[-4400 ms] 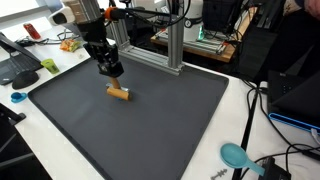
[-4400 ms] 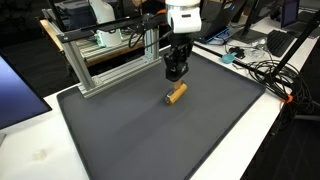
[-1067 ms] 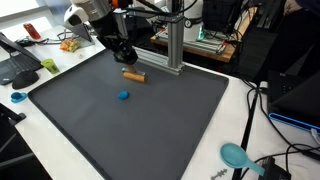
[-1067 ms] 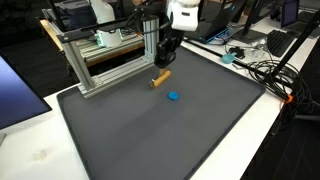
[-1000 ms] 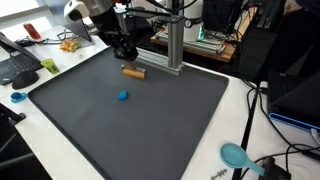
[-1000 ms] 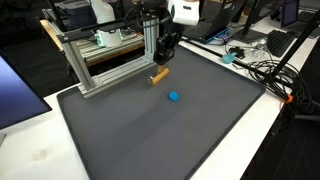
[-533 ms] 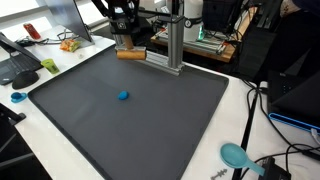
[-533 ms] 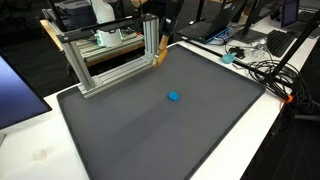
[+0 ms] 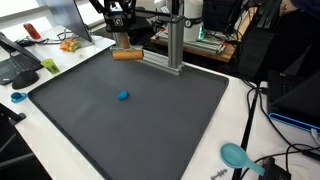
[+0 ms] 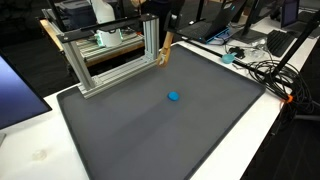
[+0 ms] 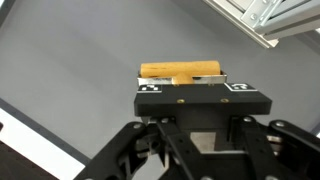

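Note:
My gripper [image 9: 124,44] hangs high over the far edge of the black mat [image 9: 150,130], next to the aluminium frame [image 9: 172,45]. It is shut on the handle of a tan wooden cylinder [image 9: 126,55], held level and clear of the mat. In the wrist view the cylinder [image 11: 181,70] lies crosswise beyond the gripper [image 11: 190,82], over grey mat. A small blue piece [image 9: 123,96] lies alone on the mat [image 10: 150,130], well below and apart from the gripper; it also shows in an exterior view as a blue piece [image 10: 173,97]. There the arm is almost out of view at the top edge.
The aluminium frame [image 10: 110,55] stands along the mat's far side. A teal object [image 9: 236,155] and cables [image 10: 272,72] lie on the white table beside the mat. A small blue thing [image 9: 17,97] and clutter sit past the other edge.
The gripper has risen and moved away from the mat's middle toward the frame, carrying the cylinder with it. The blue piece stays where the cylinder earlier lay.

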Action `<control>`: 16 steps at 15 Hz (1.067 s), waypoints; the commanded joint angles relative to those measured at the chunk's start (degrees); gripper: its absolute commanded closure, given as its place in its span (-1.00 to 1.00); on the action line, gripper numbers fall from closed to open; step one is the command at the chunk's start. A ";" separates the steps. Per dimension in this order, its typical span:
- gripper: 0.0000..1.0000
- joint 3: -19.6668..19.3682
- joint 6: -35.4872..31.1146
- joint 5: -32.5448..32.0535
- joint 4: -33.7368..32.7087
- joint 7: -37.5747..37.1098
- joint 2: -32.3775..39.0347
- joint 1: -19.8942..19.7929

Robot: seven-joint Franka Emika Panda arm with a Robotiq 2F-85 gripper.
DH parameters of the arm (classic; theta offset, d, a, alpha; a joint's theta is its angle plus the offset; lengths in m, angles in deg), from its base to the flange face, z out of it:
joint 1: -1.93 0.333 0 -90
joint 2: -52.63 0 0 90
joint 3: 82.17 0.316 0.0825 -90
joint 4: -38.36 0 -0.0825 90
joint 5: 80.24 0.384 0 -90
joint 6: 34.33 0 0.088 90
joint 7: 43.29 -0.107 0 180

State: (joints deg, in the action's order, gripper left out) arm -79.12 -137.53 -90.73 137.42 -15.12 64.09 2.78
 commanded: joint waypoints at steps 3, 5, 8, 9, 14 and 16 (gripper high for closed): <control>0.57 0.24 -0.82 1.64 -0.61 18.98 0.72 -2.20; 0.57 -0.15 -3.27 2.86 -0.46 26.56 0.94 -3.60; 0.57 -0.72 -9.85 6.15 -0.26 31.71 2.84 -5.46; 0.57 -0.80 -11.56 7.30 -0.27 32.88 3.75 -5.95; 0.57 -0.64 -15.49 9.64 -0.86 36.94 8.47 -7.25; 0.57 -0.41 -15.93 9.79 -1.14 37.54 10.05 -7.38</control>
State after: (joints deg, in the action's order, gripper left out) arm -79.92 -152.90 -82.59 137.43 19.96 72.58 -3.97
